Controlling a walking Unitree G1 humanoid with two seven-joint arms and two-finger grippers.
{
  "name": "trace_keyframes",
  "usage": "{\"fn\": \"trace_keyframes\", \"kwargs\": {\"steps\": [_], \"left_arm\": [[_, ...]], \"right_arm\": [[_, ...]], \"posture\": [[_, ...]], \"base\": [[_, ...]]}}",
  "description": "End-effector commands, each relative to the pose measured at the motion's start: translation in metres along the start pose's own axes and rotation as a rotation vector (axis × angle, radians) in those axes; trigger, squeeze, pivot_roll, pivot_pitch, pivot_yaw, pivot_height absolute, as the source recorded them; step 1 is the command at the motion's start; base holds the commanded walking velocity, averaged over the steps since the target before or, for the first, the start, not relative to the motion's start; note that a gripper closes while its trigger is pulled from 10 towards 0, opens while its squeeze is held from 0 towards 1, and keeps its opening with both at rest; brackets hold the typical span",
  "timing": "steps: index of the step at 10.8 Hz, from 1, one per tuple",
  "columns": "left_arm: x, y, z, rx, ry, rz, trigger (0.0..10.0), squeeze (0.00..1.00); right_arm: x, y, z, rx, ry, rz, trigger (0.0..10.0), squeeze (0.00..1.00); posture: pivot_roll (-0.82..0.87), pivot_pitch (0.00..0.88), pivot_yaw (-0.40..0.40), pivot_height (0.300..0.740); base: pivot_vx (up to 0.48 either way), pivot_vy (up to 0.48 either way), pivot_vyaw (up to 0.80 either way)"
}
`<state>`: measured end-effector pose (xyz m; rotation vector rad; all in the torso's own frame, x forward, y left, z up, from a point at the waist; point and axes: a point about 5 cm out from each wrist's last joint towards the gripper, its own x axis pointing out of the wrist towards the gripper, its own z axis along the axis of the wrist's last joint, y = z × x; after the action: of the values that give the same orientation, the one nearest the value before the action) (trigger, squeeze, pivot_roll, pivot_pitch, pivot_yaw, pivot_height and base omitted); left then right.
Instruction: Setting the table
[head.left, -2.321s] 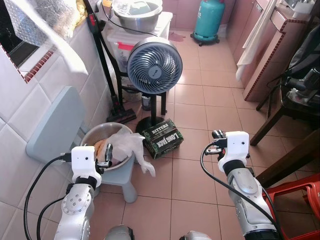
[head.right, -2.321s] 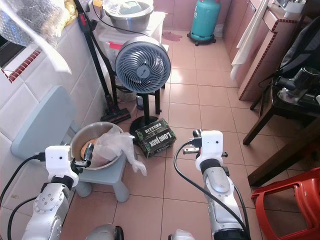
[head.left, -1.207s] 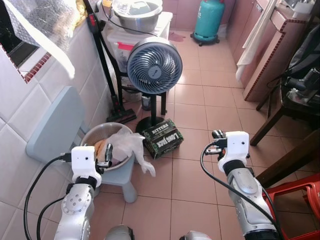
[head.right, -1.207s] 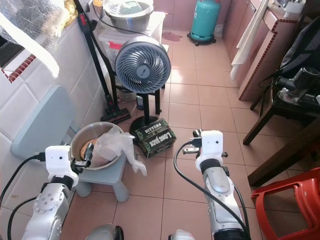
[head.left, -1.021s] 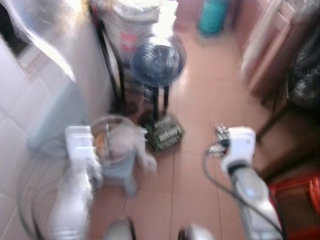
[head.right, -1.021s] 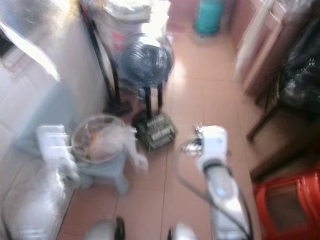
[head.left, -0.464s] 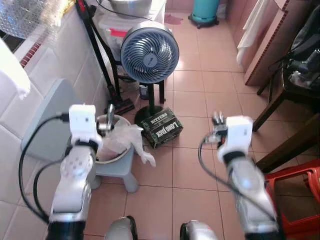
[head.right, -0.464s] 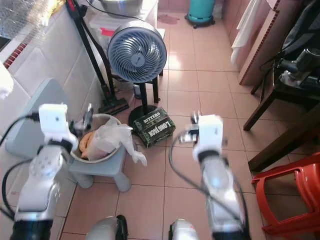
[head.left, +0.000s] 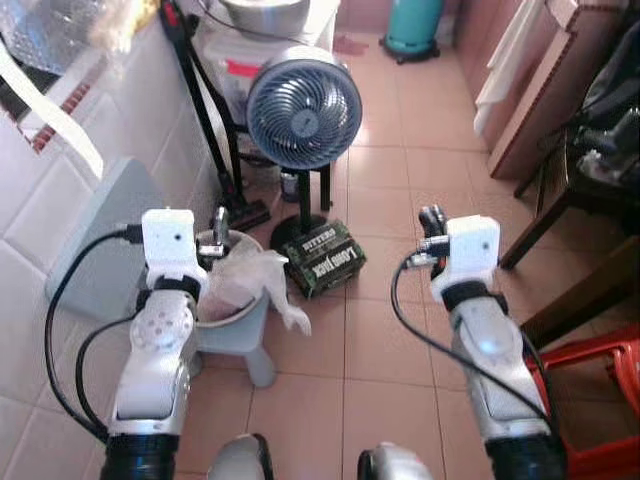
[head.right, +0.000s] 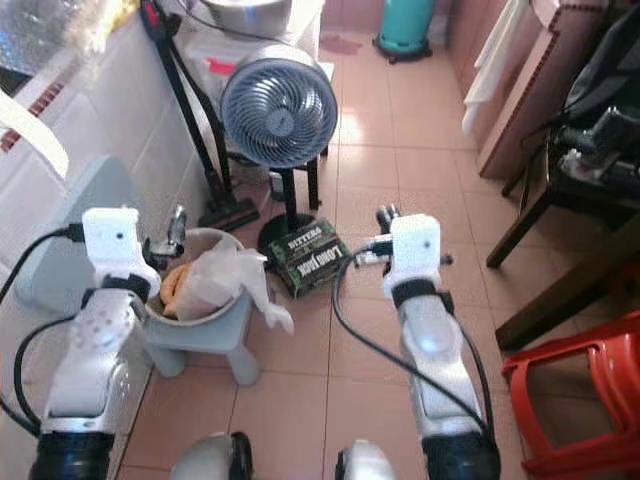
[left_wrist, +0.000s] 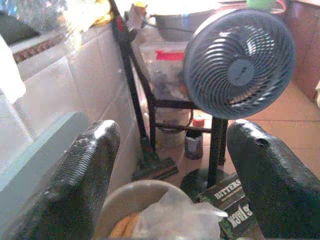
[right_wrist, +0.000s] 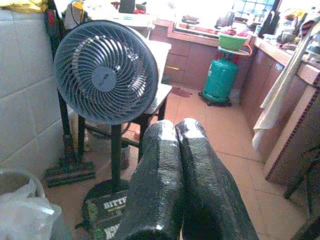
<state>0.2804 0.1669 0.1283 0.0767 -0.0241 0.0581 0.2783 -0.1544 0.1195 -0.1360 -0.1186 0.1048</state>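
Note:
A metal bowl (head.left: 207, 243) sits on a small grey chair (head.left: 243, 335) at my left, holding something orange and a crumpled clear plastic bag (head.left: 252, 280). My left gripper (head.left: 218, 226) is raised just over the bowl's far rim. In the left wrist view its fingers (left_wrist: 92, 165) stand wide apart, open and empty. My right gripper (head.left: 432, 219) is held up over bare floor tiles at the right. In the right wrist view its fingers (right_wrist: 155, 180) are pressed together, shut on nothing.
A standing fan (head.left: 303, 108) and a dark cardboard box (head.left: 323, 262) lie straight ahead. A stick vacuum (head.left: 205, 110) leans on the tiled wall. A dark wooden table (head.left: 590, 290), a red stool (head.left: 590, 400) and a green gas cylinder (head.left: 412, 22) stand at right.
After a blurred camera move, both arms have come up higher than a second ago. The left gripper now sits over the bowl's rim. The objects have not moved.

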Motion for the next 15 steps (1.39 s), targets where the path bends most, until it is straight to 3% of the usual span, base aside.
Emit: {"fn": "trace_keyframes", "kwargs": {"steps": [1, 2, 5, 9, 11, 15], "left_arm": [[-0.005, 0.002, -0.015, 0.0, 0.053, 0.012, 10.0, 0.0], [-0.008, -0.009, -0.035, 0.005, 0.116, -0.041, 10.0, 0.0], [0.0, -0.01, -0.037, -0.017, 0.108, -0.079, 10.0, 0.0], [-0.016, -0.011, -0.044, -0.039, 0.13, -0.123, 10.0, 0.0], [-0.014, -0.012, -0.039, -0.036, 0.112, -0.134, 10.0, 0.0], [-0.017, -0.012, -0.035, -0.055, 0.095, -0.158, 10.0, 0.0]], "right_arm": [[-0.005, -0.005, -0.01, -0.005, 0.031, -0.012, 10.0, 0.0], [-0.009, -0.002, -0.023, -0.019, 0.058, 0.018, 10.0, 0.0], [-0.01, -0.004, -0.029, -0.024, 0.05, -0.018, 10.0, 0.0], [-0.016, 0.0, -0.032, -0.041, 0.053, 0.01, 10.0, 0.0], [-0.012, -0.001, -0.028, -0.053, 0.045, 0.02, 10.0, 0.0], [-0.024, -0.006, -0.036, -0.062, 0.095, 0.002, 10.0, 0.0]], "posture": [[-0.03, 0.0, -0.001, 0.74], [-0.05, 0.0, 0.013, 0.74], [-0.06, 0.0, 0.025, 0.74], [-0.07, 0.015, 0.049, 0.74], [-0.06, 0.036, 0.04, 0.74], [-0.07, 0.072, 0.021, 0.74]], "base": [[0.0, 0.0, 0.0], [0.0, 0.0, 0.0], [0.0, 0.0, 0.0], [0.0, 0.0, 0.0], [-0.351, 0.0, -0.55], [-0.081, 0.0, -0.8]]}}
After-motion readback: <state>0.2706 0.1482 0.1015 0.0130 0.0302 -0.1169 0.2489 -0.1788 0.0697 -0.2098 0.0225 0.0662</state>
